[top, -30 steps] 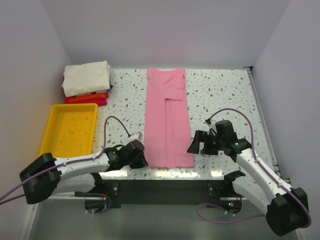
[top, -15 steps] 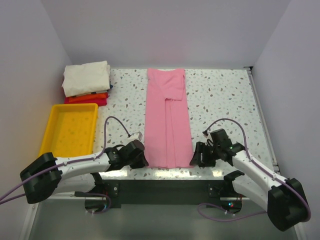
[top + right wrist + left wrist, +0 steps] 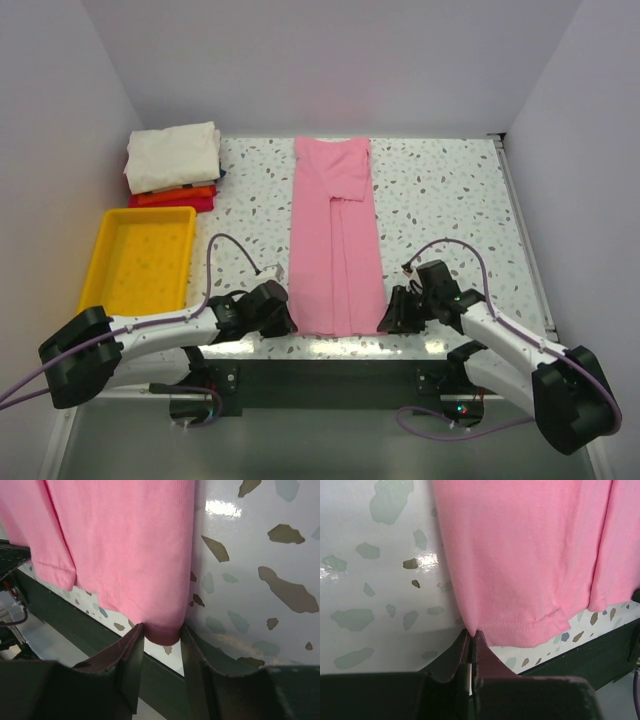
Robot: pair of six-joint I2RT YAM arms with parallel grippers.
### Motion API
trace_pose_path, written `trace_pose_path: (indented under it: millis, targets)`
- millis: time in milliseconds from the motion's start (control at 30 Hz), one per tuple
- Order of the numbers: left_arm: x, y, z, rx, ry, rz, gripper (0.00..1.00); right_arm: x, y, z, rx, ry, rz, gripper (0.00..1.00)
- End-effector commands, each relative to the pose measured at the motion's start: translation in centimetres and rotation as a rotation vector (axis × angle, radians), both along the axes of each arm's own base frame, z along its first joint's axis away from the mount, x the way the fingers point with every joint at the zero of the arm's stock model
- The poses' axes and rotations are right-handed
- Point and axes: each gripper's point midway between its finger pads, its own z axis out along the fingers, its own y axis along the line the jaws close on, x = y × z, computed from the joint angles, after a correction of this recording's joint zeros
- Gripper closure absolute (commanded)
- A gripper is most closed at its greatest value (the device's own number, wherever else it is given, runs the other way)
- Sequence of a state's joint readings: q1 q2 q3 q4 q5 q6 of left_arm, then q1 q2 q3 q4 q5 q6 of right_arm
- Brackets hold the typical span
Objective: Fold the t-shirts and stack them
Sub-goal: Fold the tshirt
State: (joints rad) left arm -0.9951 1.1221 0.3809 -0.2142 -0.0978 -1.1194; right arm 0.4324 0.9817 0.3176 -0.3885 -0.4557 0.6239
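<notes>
Pink t-shirt (image 3: 335,245) lies as a long narrow strip down the middle of the table (image 3: 450,190), with its collar end far and its hem at the near edge. The right gripper (image 3: 162,630) has come in to the near right hem corner. A second ago it stood farther from the edge, raised over the right side of the fabric. Its fingers are spread, one on each side of that corner, and not yet pressed in. The left gripper (image 3: 471,632) has not moved. It sits at the near left corner with its fingers drawn together, and the hem seems pinched at their tips, though the close view leaves little to judge by. With both near corners covered, I judge the fold from near end toward far end can start once the right side clamps. The finished stack (image 3: 172,160), cream-white over orange and red, sits at far left, beyond the yellow tray (image 3: 150,212).
</notes>
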Motion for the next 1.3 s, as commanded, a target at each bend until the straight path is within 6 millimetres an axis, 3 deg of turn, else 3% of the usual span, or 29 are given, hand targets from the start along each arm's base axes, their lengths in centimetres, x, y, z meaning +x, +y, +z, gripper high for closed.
trace_pose_path:
  millis: [0, 67, 100, 233, 500, 667, 1000, 1267]
  targets:
    - [-0.7, 0.9, -1.0, 0.023, 0.030, 0.007, 1.00, -0.9, -0.5, -1.6, -0.034, 0.036, -0.012, 0.64]
    - [-0.6, 0.8, -0.9, 0.019, 0.029, 0.006, 1.00, -0.8, -0.4, -1.7, -0.028, 0.035, -0.019, 0.69]
    - [-0.7, 0.7, -0.9, 0.017, 0.032, 0.004, 1.00, -0.8, -0.3, -1.7, -0.024, 0.034, -0.017, 0.77]
    - [-0.9, 0.7, -0.4, 0.009, 0.044, 0.009, 1.00, -0.9, 0.1, -1.3, -0.003, 0.028, 0.001, 0.96]
    - [-0.5, -1.5, 2.7, -0.127, -0.008, -0.034, 1.00, 0.8, 1.6, 1.8, 0.091, -0.081, 0.008, 1.00]
    - [0.9, -2.7, 4.2, -0.131, -0.056, -0.043, 1.00, 3.3, 2.4, 4.4, 0.133, -0.188, -0.026, 1.00]
    - [8.3, -3.7, 8.4, -0.098, -0.199, 0.050, 1.00, 10.6, 3.5, 9.9, 0.133, -0.407, -0.134, 1.00]
    - [14.5, -2.8, 10.9, -0.059, -0.285, 0.104, 1.00, 15.9, 3.4, 12.1, 0.031, -0.507, -0.199, 1.00]
